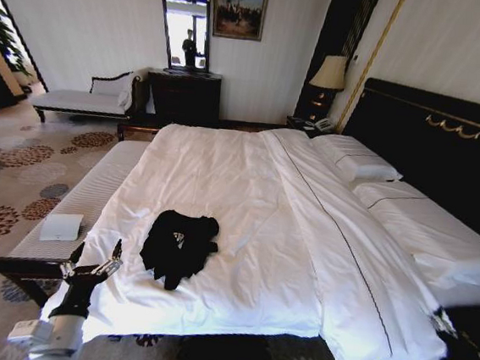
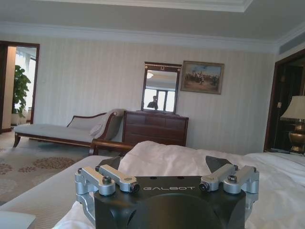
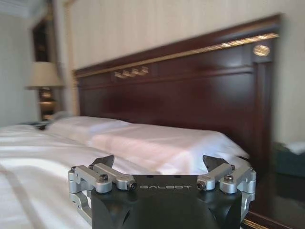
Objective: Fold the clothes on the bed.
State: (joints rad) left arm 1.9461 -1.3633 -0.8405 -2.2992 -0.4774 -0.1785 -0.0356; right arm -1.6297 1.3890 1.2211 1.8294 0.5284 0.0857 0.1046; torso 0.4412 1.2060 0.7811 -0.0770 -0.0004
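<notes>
One white-covered bed (image 1: 244, 223) is seen bearing a crumpled black T-shirt (image 1: 178, 246) near its foot edge, flanked by the left pincer (image 1: 96, 260), held with fingers spread wide beside the bed's corner, and the right pincer (image 3: 162, 164), likewise spread wide.

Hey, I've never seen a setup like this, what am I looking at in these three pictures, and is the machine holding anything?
This is a wheeled robot with two arms, standing at the side of a bed. The wide picture comes from a camera on its head; the other two come from cameras on its wrists, looking out over each claw. The left gripper hovers open at the bed's edge, beside a striped bench carrying a small white box. The right gripper is open too, facing the pillows and headboard. A crumpled black T-shirt lies on the duvet. Nothing is held.
</notes>
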